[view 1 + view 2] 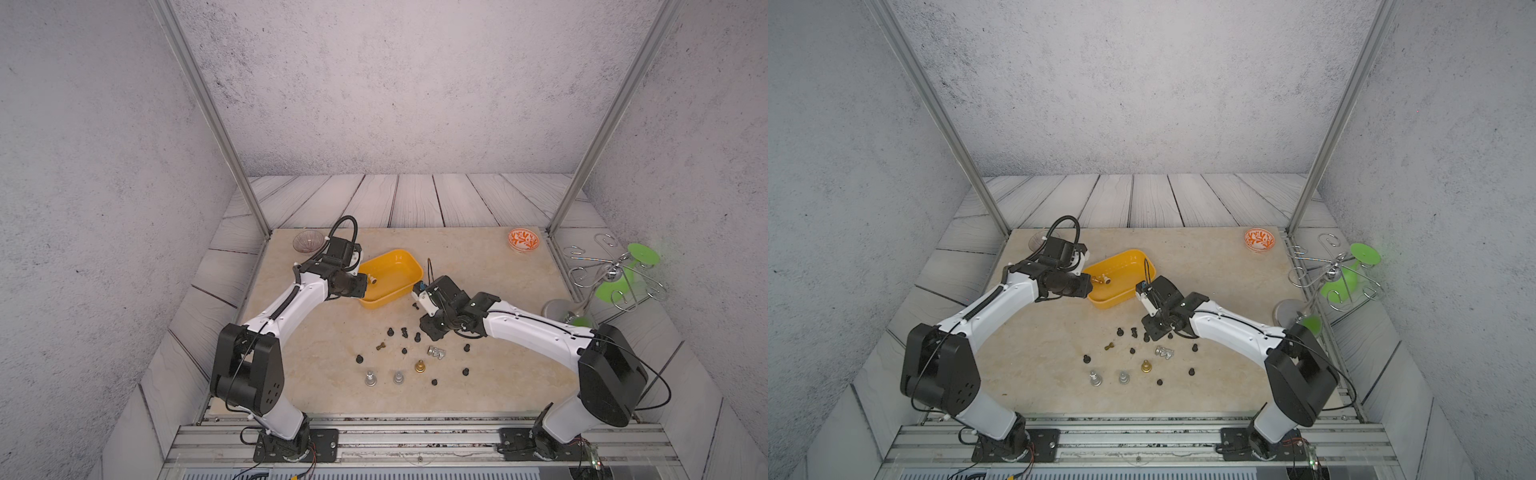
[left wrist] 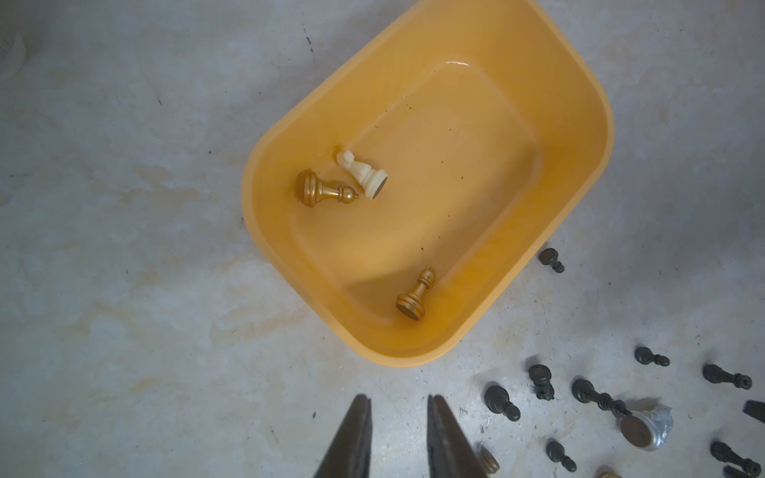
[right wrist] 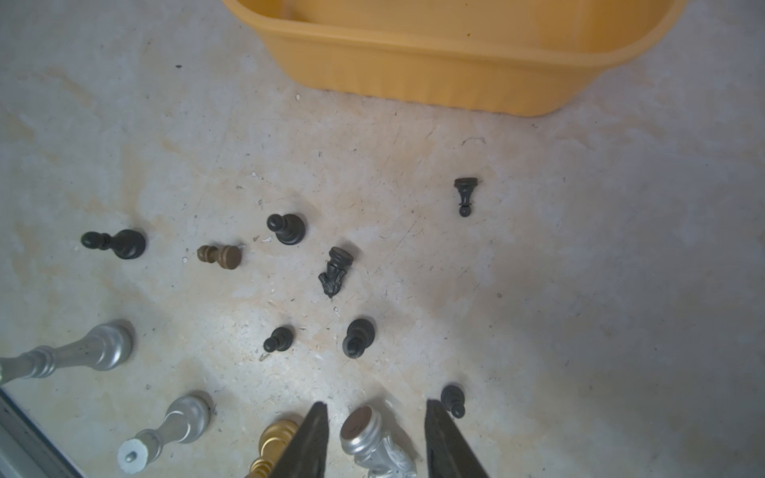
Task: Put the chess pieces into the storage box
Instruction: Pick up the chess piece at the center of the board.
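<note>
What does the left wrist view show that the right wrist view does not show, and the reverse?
Only left wrist: most of the inside of the storage box, with two gold pieces and one cream piece lying in it. Only right wrist: two standing silver pieces, and the box's outer wall. Both: the box, small black pieces on the table, and one fallen silver piece.
</note>
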